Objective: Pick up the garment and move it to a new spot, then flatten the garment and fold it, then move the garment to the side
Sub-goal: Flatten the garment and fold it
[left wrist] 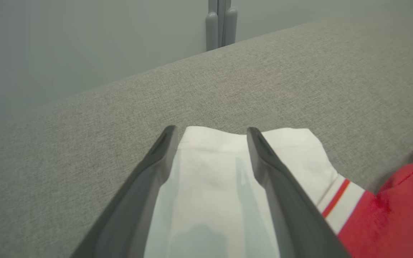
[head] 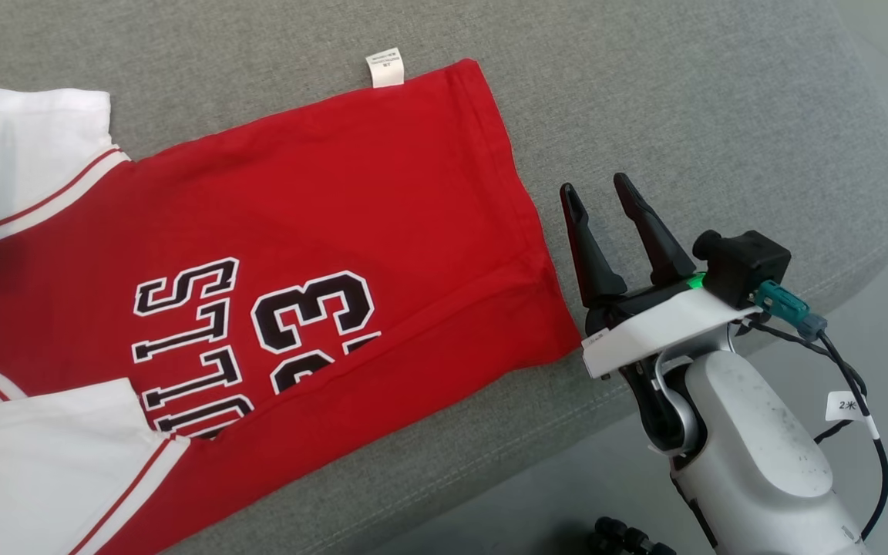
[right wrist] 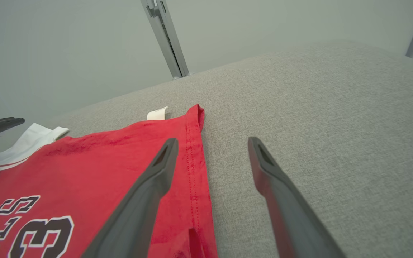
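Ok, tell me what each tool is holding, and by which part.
Nothing is held. The left tool is open above the white sleeve; the right tool is open beside the red hem.

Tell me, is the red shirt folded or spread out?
Mostly spread out. The red shirt lies flat on the cushion, sleeves out; one fold hides part of its number.

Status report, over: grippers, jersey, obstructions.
Left gripper open over white sleeve. Right gripper open beside hem. Red jersey spread on grey cushion. Care tag pokes out; no obstruction seen.
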{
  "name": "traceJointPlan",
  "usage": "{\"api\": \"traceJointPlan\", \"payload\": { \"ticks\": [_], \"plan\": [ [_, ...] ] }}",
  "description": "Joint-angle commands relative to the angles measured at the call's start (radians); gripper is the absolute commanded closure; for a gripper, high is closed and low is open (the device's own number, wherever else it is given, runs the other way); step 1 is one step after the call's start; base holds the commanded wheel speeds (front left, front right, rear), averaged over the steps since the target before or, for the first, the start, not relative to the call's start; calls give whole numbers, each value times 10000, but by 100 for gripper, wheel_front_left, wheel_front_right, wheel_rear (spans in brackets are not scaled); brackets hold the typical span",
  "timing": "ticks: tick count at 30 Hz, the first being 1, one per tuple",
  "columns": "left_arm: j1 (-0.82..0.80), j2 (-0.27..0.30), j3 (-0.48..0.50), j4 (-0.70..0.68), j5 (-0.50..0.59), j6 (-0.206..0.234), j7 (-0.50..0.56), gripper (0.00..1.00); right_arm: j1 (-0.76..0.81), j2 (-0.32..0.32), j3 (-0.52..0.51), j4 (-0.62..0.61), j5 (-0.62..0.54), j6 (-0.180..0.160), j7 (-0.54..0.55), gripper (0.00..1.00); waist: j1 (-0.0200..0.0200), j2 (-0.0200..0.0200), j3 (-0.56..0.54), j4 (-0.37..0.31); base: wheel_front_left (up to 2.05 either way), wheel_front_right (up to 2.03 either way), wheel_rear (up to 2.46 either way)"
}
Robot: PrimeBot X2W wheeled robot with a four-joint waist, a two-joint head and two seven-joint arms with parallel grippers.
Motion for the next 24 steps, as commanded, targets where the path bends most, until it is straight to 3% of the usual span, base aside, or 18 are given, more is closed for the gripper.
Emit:
{"api": "traceJointPlan", "payload": {
  "ticks": [1, 17, 18, 19, 20, 24],
  "plan": [
    [-290, 202, -151, 227, -133, 10, 16, 0, -128, 18, 37, -72, 14, -3, -18, 0, -1, 0, 200, -235, 0, 0, 0],
    [-1283, 594, -1346, 1479, -610, 9, 18, 0, -22, 57, 8, -167, 170, -3, -18, 0, -1, 0, 517, -536, 0, 0, 0],
    [-1280, 565, -1433, 1530, -649, 9, 62, 51, -42, 56, -3, -170, 169, -3, -16, 0, -1, 0, 519, -511, 0, 0, 0],
    [-1294, 542, -1522, 1550, -645, 9, 70, 87, -64, 56, 0, -173, 151, -3, -16, 0, -1, 0, 519, -481, 0, 0, 0],
    [-1346, 537, -1594, 1550, -650, 9, 0, 100, -82, 57, 4, -179, 147, -3, -18, 0, -1, 0, 521, -449, 0, 0, 0],
    [-1503, 493, -1913, 1514, -737, 9, -241, 100, -185, 55, 34, -97, 97, -3, -18, 0, -1, 0, 466, -297, 0, 0, 0]
  ]
}}
